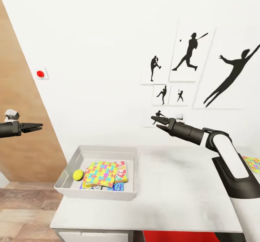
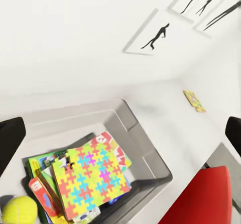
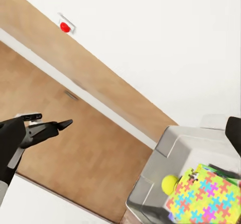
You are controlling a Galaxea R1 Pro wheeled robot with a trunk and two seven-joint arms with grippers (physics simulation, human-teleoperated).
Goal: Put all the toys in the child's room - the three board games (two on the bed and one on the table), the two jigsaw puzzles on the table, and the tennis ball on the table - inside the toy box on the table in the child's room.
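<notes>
**Holding clear: toy box loaded, both grippers empty**

Sitting on the pale table [image 1: 173, 195] near its left end, the grey toy box [image 1: 72, 187] holds a stack of toys. A jigsaw puzzle [image 1: 101, 174] of yellow, red, blue and pink pieces lies flat on top of the stack. Printed board games [image 1: 122, 169] show beneath it, their edges poking out at the side and front. The tennis ball [image 1: 78, 175] rests on the box floor, just beside the stack on the side nearer the left gripper. A second jigsaw puzzle [image 1: 252, 162] lies flat on the table, well apart from the box, below and beyond the right arm's elbow.

The left gripper [image 1: 36, 127] hangs above and to the left of the box, touching nothing. Its fingers [image 1: 31, 126] stand wide apart with nothing between them, the tips pointing toward the right gripper. The left wrist view looks down into the box, with the ball and stack below the fingers.

The right gripper [image 1: 158, 121] hangs above the table, beyond the box toward the wall, fingers slightly parted and empty.

Black sports-silhouette prints [image 1: 187, 54] hang on the white wall behind the right gripper. A brown wooden panel [image 1: 21, 126] stands behind the left gripper, and a small red button [image 1: 40, 74] sits on the wall beside it. A red chair [image 2: 206, 199] shows under the table edge.
</notes>
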